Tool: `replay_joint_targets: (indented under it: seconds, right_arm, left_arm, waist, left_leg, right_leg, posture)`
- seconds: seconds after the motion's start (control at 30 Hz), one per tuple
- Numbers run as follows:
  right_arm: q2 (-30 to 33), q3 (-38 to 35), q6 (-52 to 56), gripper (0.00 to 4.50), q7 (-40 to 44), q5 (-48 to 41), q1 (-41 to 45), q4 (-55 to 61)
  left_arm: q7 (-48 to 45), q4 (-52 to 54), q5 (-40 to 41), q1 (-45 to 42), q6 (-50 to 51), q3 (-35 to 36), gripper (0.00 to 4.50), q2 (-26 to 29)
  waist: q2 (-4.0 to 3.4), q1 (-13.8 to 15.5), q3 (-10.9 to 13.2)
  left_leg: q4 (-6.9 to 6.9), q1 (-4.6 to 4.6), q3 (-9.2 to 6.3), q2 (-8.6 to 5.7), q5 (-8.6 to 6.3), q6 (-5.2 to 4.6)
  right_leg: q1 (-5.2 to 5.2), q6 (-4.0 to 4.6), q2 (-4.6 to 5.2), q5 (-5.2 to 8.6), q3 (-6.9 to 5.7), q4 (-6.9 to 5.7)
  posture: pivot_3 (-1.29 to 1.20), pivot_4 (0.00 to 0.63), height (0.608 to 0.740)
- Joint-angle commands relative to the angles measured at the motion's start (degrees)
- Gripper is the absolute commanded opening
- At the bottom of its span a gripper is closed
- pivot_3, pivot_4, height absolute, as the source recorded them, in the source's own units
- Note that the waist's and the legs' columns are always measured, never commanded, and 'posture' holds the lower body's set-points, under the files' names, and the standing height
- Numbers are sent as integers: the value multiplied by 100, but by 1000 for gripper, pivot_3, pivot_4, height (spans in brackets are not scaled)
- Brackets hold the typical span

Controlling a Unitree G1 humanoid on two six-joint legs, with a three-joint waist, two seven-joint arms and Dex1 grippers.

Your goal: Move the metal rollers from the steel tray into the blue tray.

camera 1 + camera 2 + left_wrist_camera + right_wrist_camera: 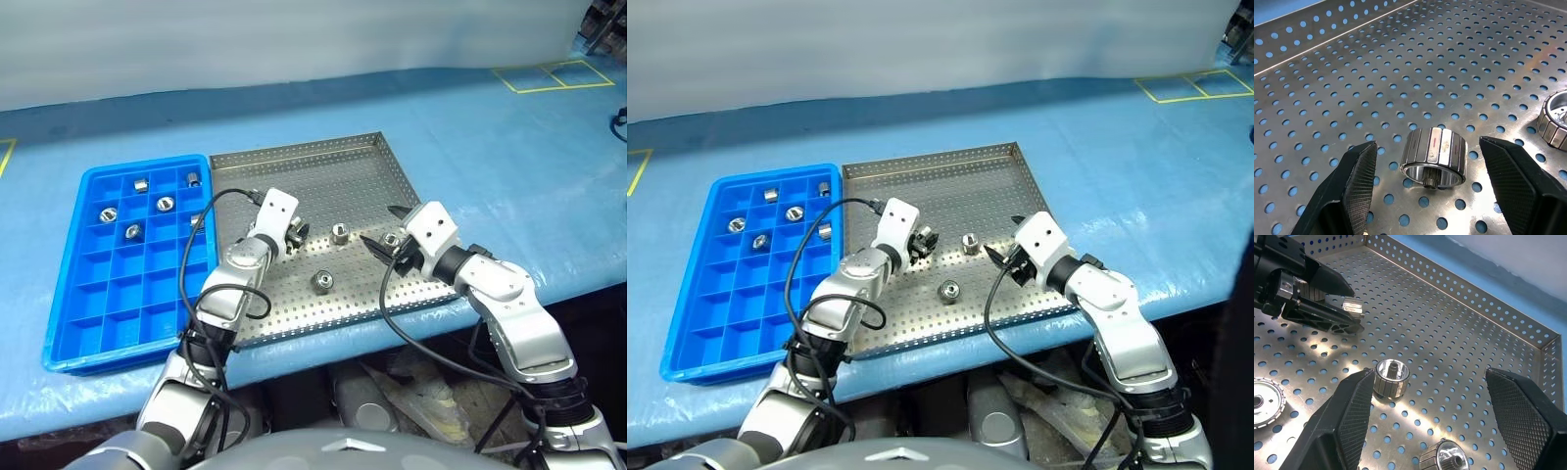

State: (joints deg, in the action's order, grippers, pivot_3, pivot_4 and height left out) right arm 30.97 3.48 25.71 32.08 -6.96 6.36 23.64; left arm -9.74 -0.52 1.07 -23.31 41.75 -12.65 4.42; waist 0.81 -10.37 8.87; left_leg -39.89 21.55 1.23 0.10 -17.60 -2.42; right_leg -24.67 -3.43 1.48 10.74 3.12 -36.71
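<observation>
The steel tray (333,176) lies mid-table, the blue tray (69,294) to its left. Several metal rollers (165,204) sit in the blue tray's far compartments. My left gripper (300,235) is open low over the steel tray's left part. A roller (1435,156) lies on the perforated floor between its fingers, a gap on each side. Other rollers stand at the tray's middle (339,233) and nearer the front (322,282). My right gripper (382,227) is open over the tray's right part, with a roller (390,238) right at its fingers.
Black cables loop from both wrists over the steel tray's near rim (392,318). The table's front edge runs just below that rim. Yellow tape squares (554,75) mark the blue cloth at the far right.
</observation>
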Motion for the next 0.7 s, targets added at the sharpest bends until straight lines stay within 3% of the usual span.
replay_joint_targets:
  seconds: [0.03,0.17,0.27,0.4,0.7]
  right_arm:
    - [16,-108,-57,3808,-37,-3,49,187]
    - [11,-101,-51,3808,-40,-4,37,208]
    - [9,-97,-44,3808,-42,-4,35,215]
    - [15,-103,-39,3808,-46,0,22,227]
    - [-3,-78,-61,3808,-49,5,35,202]
  left_arm:
    - [-65,-103,-40,-121,-179,-70,3628,-82]
    - [-59,-426,-26,-188,-305,-20,3628,-184]
    - [-38,-569,-33,-239,-408,17,3048,-246]
    - [-51,-629,-58,-251,-479,13,1853,-279]
    - [-4,-249,-70,-154,-564,107,1749,-257]
  waist:
    - [0,0,0]
    - [0,3,0]
    - [0,0,0]
    - [0,-6,0]
    - [0,-12,0]
  left_leg:
    - [0,0,0,0,0,0]
    - [0,0,0,-1,0,0]
    - [0,0,1,-1,0,0]
    - [0,0,1,-2,0,-1]
    - [0,0,2,-2,-1,-2]
  right_leg:
    - [0,0,0,0,0,0]
    - [0,-1,0,0,0,1]
    - [0,-1,0,-1,1,0]
    - [0,-2,0,-1,2,1]
    - [0,-3,0,-1,3,1]
  posture:
    - [-260,150,740]
    - [-260,150,740]
    - [-267,150,740]
    - [-269,150,740]
    - [-267,150,740]
